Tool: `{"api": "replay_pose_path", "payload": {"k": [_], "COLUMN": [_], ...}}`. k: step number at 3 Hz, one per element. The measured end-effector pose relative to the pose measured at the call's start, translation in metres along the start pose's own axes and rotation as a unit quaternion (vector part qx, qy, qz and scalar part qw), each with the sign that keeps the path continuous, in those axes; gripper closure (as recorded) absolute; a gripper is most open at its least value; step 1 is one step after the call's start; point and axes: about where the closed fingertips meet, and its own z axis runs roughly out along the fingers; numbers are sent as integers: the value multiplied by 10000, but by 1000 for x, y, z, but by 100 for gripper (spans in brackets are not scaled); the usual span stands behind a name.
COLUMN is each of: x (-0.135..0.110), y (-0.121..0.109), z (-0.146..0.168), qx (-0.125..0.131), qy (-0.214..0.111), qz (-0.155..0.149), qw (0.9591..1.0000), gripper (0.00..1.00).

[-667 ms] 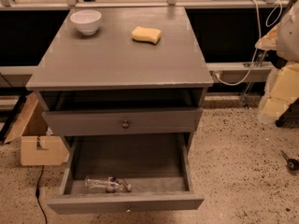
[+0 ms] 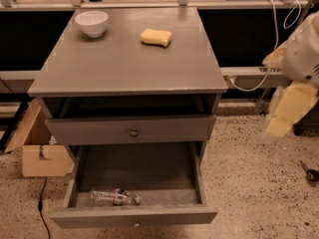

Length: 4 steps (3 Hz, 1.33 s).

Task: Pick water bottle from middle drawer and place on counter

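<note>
The water bottle (image 2: pixel 113 197), clear with a dark reddish label band, lies on its side in the front left of the open middle drawer (image 2: pixel 134 215). The drawer is pulled out at the bottom of the grey cabinet. The counter (image 2: pixel 124 63) is the cabinet's flat grey top. My gripper (image 2: pixel 286 113) is pale yellow and blurred. It hangs in the air at the right, beside the cabinet a little above the height of the counter, well away from the bottle and holding nothing visible.
A white bowl (image 2: pixel 91 23) and a yellow sponge (image 2: pixel 155 37) sit at the back of the counter. A shut drawer front with a dark knob (image 2: pixel 133 132) is above the open drawer. A cardboard box (image 2: pixel 42 156) stands on the floor at the left. A small dark object (image 2: pixel 309 172) lies on the floor at the right.
My arm and gripper have shifted slightly left and down at the right side. The bottle and the drawer have not moved.
</note>
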Motion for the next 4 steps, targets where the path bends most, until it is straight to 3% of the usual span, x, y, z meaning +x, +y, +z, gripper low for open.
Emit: {"api": "replay_pose_path", "payload": {"k": [1,2,3,4], "x": [-22,-45,-90,-91], "y": [28,59,90,93], "z": [70,138,205,215], "qx": [-386,-753,-1127,-1165], "qy": [-490,-974,-1608,-1545], "qz": [221,495,662,679], "qw": [9978,9912,9783,9787], "gripper": [0,0,0,0]}}
